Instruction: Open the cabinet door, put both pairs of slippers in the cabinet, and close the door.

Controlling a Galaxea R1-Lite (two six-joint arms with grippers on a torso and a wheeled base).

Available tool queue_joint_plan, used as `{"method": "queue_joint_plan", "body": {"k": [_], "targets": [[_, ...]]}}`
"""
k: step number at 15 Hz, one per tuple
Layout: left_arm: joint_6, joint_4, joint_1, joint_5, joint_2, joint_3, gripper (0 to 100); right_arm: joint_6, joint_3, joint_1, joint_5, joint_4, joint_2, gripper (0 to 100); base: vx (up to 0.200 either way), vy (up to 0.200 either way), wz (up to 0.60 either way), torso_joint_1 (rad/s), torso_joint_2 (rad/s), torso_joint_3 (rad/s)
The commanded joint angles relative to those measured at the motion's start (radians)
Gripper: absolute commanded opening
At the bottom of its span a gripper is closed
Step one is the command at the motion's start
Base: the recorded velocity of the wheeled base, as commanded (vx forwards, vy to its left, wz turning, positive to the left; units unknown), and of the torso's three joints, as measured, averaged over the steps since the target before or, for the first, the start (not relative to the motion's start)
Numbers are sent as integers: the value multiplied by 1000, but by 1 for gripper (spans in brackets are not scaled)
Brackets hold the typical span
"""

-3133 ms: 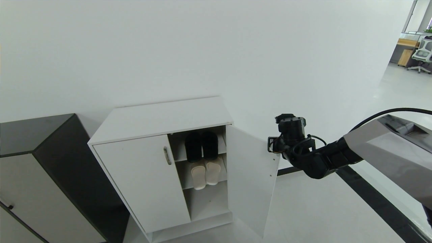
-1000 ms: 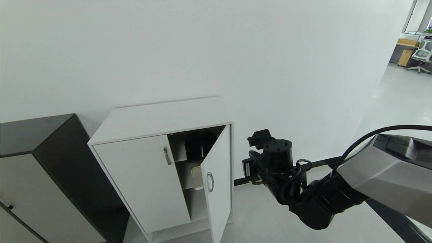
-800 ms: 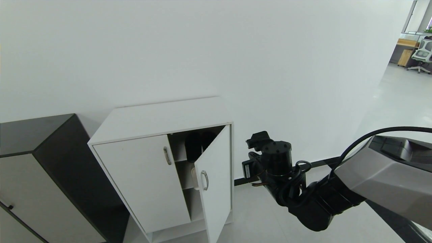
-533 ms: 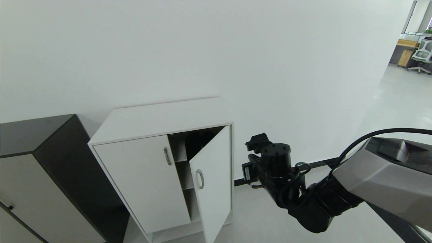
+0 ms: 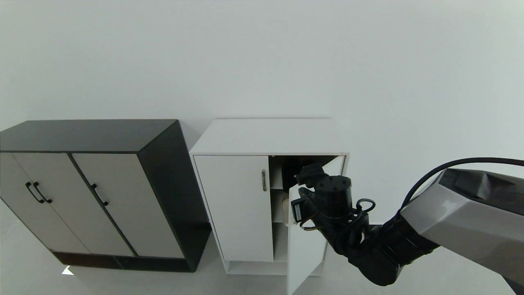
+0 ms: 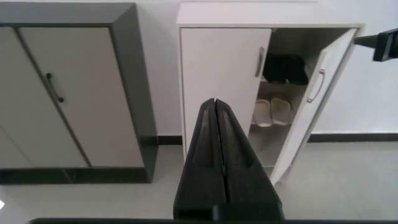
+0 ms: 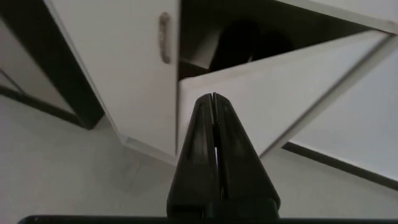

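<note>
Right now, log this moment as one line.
right door: ajar | black slippers: in cabinet, above beige slippers | right gripper: shut, at door's outer face | left gripper: shut, back from cabinet

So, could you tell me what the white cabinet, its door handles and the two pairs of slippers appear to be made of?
White cabinet: likely laminated board, matte, with flat square-edged panels. Door handles: probably brushed metal, from the grey sheen. Black slippers and beige slippers: seemingly foam or rubber, with a smooth moulded look.
</note>
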Motion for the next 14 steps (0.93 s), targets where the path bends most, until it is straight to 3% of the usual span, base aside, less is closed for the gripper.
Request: {"method": "queue_joint_plan", "body": {"k": [1, 2, 5, 6, 10, 14], "targets": [[-1, 0, 0, 0, 0, 0, 0, -8, 47, -11, 52, -21, -17, 0, 0, 0, 0, 0, 0, 0], [-1, 0, 0, 0, 0, 0, 0, -25, 100, -18, 144, -67, -36, 0, 0, 0, 0, 0, 0, 0], [-1, 0, 0, 0, 0, 0, 0, -88, 152, -54, 182, -101, -40, 0, 0, 0, 0, 0, 0, 0], [-1, 0, 0, 0, 0, 0, 0, -105, 213, -67, 241, -101, -71, 0, 0, 0, 0, 0, 0, 0], [-1, 0, 0, 0, 0, 0, 0, -132, 294, -120, 416, -135, -77, 0, 200, 0, 0, -7, 0, 4], [-1, 0, 0, 0, 0, 0, 0, -132, 324, -133, 486, -136, -78, 0, 200, 0, 0, 11, 6, 5]]}}
